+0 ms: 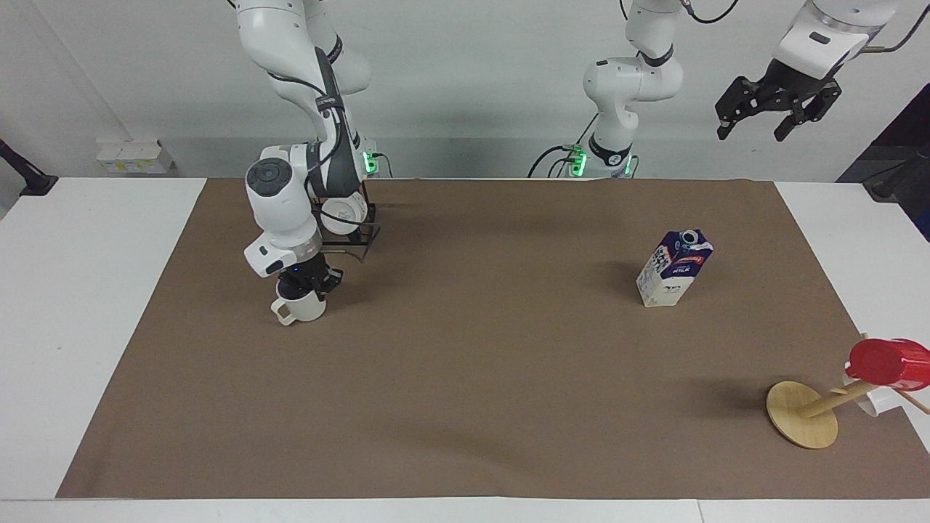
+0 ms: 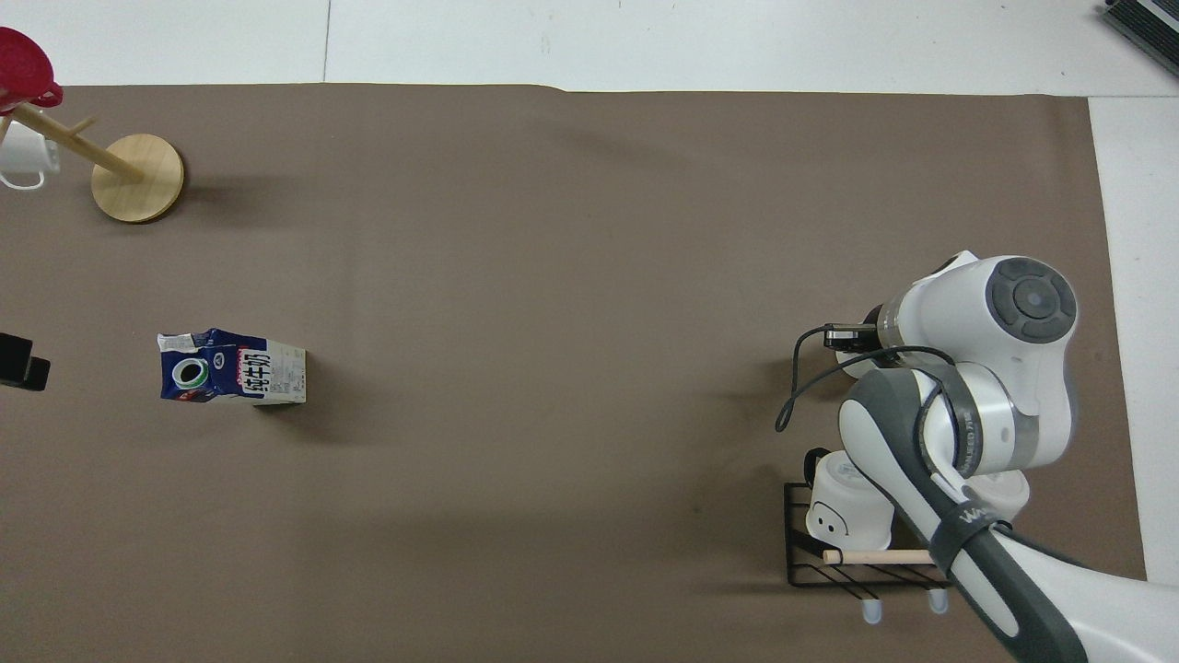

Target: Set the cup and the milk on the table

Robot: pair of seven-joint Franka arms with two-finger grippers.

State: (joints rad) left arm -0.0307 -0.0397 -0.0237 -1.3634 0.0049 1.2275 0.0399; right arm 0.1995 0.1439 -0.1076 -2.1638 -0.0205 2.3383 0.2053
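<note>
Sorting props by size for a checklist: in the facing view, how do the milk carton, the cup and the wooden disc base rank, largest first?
1. Milk carton, tallest.
2. Wooden disc base, though it sits closer to the camera, so unsure.
3. Cup, partly covered by the right gripper.

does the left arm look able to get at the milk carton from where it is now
Probably yes. The left gripper hangs open, high over its end of the table, holding nothing. The milk stands upright on the brown sheet with bare space around it; the right gripper is at the cup.
</note>
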